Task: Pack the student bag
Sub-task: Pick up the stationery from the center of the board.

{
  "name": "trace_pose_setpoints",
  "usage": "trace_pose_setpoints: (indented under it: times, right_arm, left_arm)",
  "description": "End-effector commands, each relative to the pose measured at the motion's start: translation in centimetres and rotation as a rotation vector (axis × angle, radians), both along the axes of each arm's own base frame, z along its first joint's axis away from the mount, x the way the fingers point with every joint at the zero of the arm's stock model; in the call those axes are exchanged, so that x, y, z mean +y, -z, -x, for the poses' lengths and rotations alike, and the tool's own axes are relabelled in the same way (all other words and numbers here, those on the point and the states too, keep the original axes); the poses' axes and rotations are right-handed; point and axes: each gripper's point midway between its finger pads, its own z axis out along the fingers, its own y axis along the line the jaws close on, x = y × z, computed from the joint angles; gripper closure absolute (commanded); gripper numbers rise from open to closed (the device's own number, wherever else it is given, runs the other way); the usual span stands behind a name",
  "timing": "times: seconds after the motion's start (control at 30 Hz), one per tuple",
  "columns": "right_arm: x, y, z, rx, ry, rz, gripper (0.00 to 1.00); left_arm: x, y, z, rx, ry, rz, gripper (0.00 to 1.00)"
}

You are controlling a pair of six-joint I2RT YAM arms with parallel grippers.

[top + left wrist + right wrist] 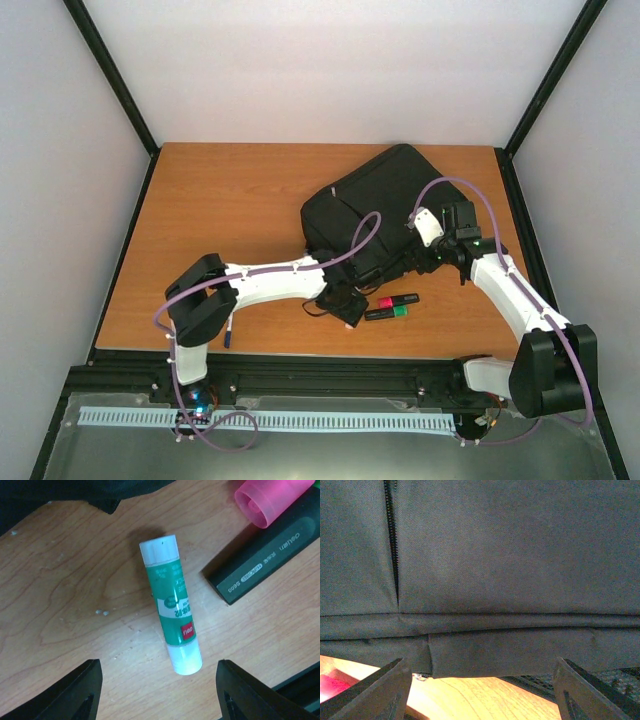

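Just outside the student bag (385, 205), glue stick (172, 605) beneath open left hand (159, 667); right hand (481, 662) likewise open.

The top view looks down from high at the near side and takes in the whole tabletop (220, 220). The left wrist view faces straight down, close over a glue stick (171, 605) and a pink marker (260, 555); the top view also shows the marker. The right wrist view sits very close against the bag (510, 555), low at its edge. The top view shows most of the bag.
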Motion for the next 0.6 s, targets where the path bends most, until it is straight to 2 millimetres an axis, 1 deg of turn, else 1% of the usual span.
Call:
trace_pose_setpoints:
  times: [0.0, 0.2, 0.37, 0.43, 0.5, 0.57]
  right_arm:
    - [-0.2, 0.2, -0.1, -0.002, 0.008, 0.005, 0.21]
    - [-0.3, 0.3, -0.1, -0.002, 0.011, 0.007, 0.21]
    - [-0.5, 0.3, -0.2, -0.002, 0.016, 0.007, 0.21]
    - [-0.5, 0.3, -0.1, -0.001, 0.017, 0.006, 0.21]
    - [-0.6, 0.2, -0.2, -0.001, 0.020, 0.005, 0.21]
    - [-0.6, 0.2, -0.2, -0.001, 0.020, 0.006, 0.21]
  left_arm:
    - [-1.9, -0.2, -0.6, -0.011, 0.008, 0.032, 0.36]
    - [-2.4, 0.8, -1.0, -0.015, 0.006, 0.012, 0.36]
    - [-1.7, 2.2, -1.5, -0.028, -0.005, -0.049, 0.36]
    - [-1.4, 2.8, -1.5, -0.026, -0.001, -0.073, 0.38]
    - [-1.1, 3.0, -1.4, -0.026, 0.001, -0.082, 0.39]
    - [-0.8, 3.1, -1.4, -0.030, 0.000, -0.092, 0.42]
